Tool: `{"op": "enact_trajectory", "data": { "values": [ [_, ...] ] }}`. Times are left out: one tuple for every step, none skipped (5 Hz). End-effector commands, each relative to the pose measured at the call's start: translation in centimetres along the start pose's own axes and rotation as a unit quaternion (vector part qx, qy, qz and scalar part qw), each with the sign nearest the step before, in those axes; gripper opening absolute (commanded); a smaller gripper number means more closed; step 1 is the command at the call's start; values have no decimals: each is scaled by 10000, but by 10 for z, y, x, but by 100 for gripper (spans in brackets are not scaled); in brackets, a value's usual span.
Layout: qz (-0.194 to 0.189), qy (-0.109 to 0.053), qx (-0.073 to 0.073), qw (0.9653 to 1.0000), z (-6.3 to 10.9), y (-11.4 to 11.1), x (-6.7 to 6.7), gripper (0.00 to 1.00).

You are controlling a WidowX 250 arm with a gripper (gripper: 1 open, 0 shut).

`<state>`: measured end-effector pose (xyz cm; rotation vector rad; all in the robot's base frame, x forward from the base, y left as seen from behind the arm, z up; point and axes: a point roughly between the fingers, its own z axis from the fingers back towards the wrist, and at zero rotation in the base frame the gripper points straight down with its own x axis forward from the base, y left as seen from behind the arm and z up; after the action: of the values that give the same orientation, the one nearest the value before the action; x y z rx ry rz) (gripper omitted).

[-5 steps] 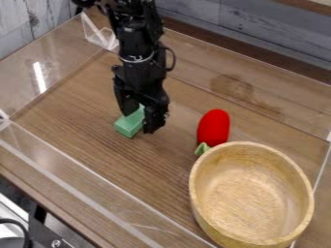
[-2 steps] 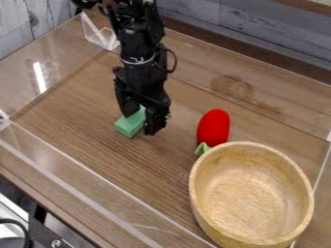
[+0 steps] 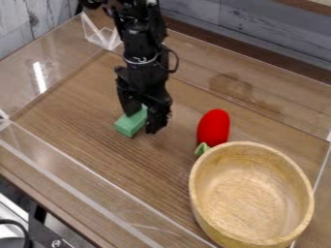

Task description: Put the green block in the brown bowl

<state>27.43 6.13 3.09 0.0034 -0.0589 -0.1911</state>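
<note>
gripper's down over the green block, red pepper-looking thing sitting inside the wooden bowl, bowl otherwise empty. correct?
Not quite. The red item with a green stem is not inside the wooden bowl; it lies on the table just outside the rim, on the bowl's far side, as the camera view shows. The bowl is empty. The rest holds: the gripper is down over the green block, jaws open.

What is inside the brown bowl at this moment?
The brown bowl holds nothing visible: its wooden floor and far inner wall are bare. The near inner wall is hidden behind the rim. The green block is on the table under the open claw.
</note>
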Motion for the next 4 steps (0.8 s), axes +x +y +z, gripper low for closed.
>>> {"op": "enact_trajectory", "data": {
  "values": [
    [11, -104, 44, 9999, 1, 4, 9, 100],
    [32, -63, 35, 10000, -4, 6, 11, 100],
    [51, 20, 36, 10000, -12, 9, 13, 100],
    [75, 51, 40, 10000, -7, 13, 15, 100]
  ]
}}
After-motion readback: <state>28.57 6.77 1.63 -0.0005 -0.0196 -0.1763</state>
